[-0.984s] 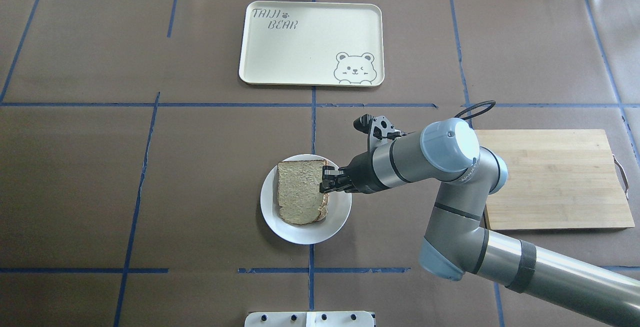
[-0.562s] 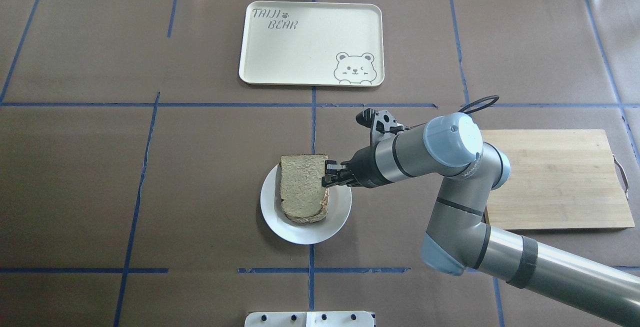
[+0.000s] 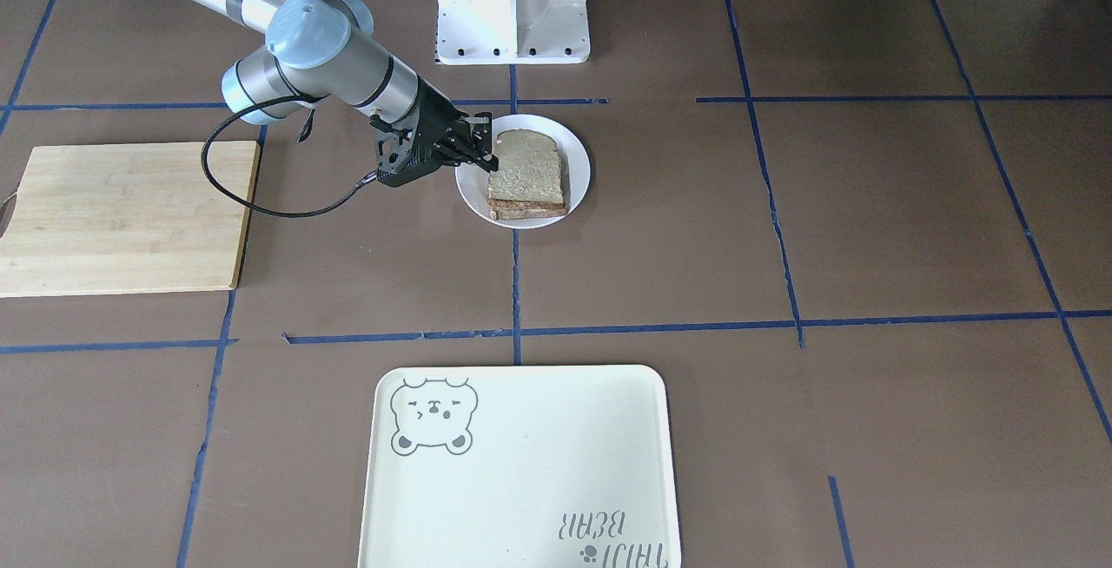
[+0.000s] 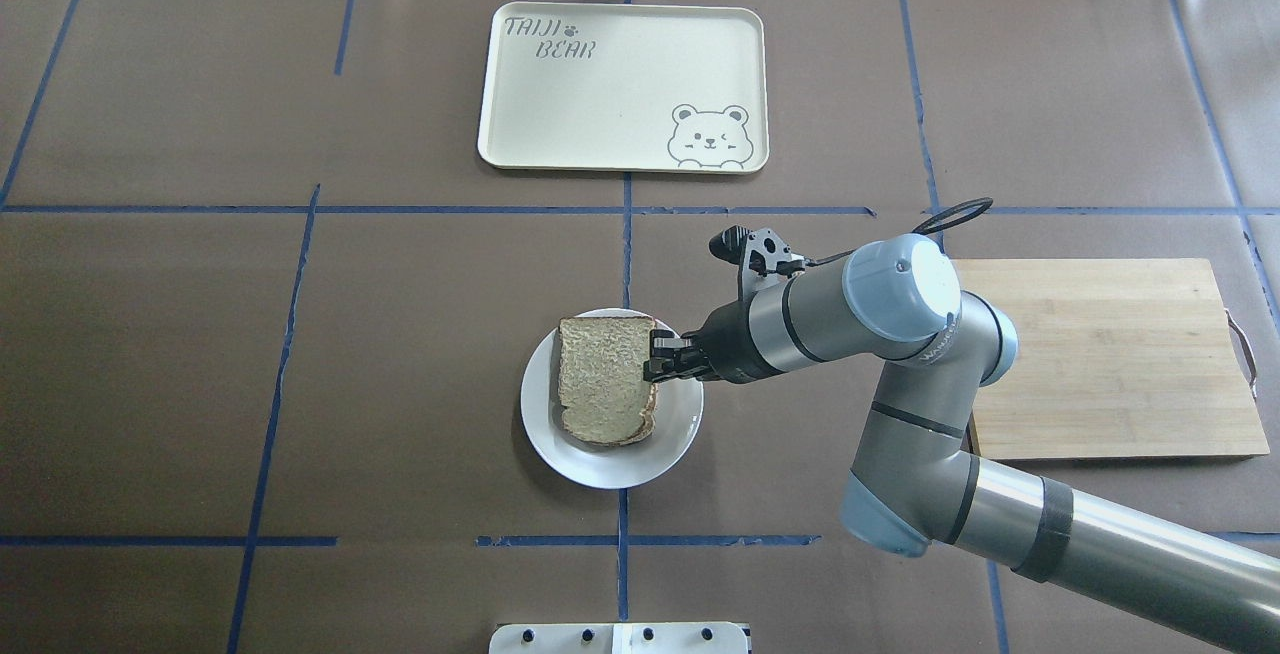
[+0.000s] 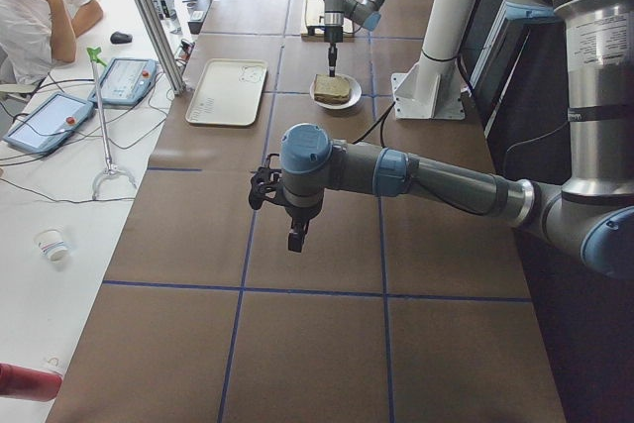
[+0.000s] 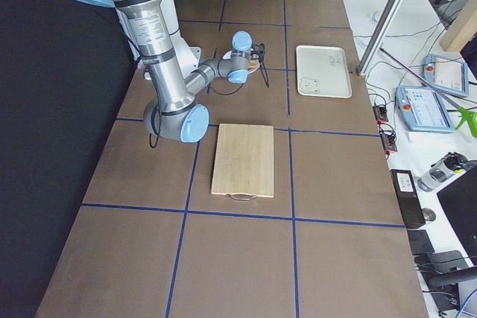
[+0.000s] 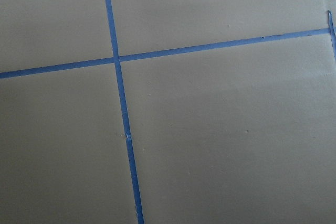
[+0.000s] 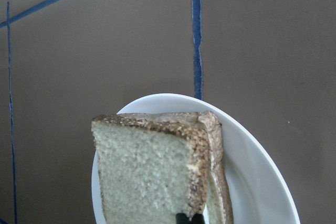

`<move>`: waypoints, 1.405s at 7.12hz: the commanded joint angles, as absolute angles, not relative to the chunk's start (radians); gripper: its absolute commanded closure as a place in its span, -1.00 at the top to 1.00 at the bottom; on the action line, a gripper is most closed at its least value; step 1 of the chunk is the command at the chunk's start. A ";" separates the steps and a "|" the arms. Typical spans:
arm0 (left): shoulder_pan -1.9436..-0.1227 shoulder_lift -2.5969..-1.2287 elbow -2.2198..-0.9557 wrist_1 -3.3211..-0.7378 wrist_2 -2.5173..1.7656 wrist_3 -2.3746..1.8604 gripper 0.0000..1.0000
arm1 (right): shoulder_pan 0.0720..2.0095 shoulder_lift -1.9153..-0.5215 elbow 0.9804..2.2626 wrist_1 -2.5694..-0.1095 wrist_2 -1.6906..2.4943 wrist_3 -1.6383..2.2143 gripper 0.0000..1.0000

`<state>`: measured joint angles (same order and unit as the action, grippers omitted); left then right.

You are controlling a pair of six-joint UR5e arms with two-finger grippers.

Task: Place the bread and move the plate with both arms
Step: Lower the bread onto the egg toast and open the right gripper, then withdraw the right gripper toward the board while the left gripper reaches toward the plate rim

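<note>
The bread is a plain slice, held by its right edge in my right gripper, which is shut on it. It hangs just over a second slice that lies on the white plate. The front-facing view shows the bread stacked above the lower slice on the plate. In the right wrist view the bread fills the lower middle over the plate. My left gripper hovers over bare table far from the plate, and I cannot tell if it is open or shut.
A cream bear tray lies at the far side of the table. A wooden cutting board lies to the right, behind my right arm. The white robot base stands near the plate. A person sits beyond the table's side.
The right gripper nudged the held bread slightly away and then back. The slice now sits more squarely over the lower slice. The gripper stays shut on it.
</note>
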<state>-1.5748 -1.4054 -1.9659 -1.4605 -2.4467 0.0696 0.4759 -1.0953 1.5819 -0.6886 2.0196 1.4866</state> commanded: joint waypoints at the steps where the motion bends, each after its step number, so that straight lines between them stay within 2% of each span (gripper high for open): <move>1: -1.575 -1.405 -1.967 -1.460 -2.447 0.069 1.00 | 0.477 -1.094 1.582 -0.693 2.020 1.450 0.28; 2: -1.575 -1.405 -1.967 -1.460 -2.447 0.069 1.00 | 0.477 -1.094 1.582 -0.693 2.020 1.450 0.72; 3: -1.574 -1.407 -1.967 -1.468 -2.448 0.071 1.00 | 0.483 -1.094 1.586 -0.695 2.022 1.450 0.98; 5: -1.546 -1.411 -1.965 -1.474 -2.616 -0.046 1.00 | 0.552 -1.202 1.681 -0.702 2.074 1.451 0.99; 6: -1.466 -1.419 -1.965 -1.538 -2.666 -0.168 1.00 | 0.601 -1.280 1.718 -0.727 2.077 1.454 0.99; 8: -1.291 -1.461 -1.956 -1.796 -2.668 -0.510 1.00 | 0.685 -1.386 1.840 -0.921 2.077 1.448 0.99; 10: -1.075 -1.558 -1.933 -2.019 -2.546 -0.897 1.00 | 0.739 -1.477 1.897 -0.931 2.079 1.422 0.99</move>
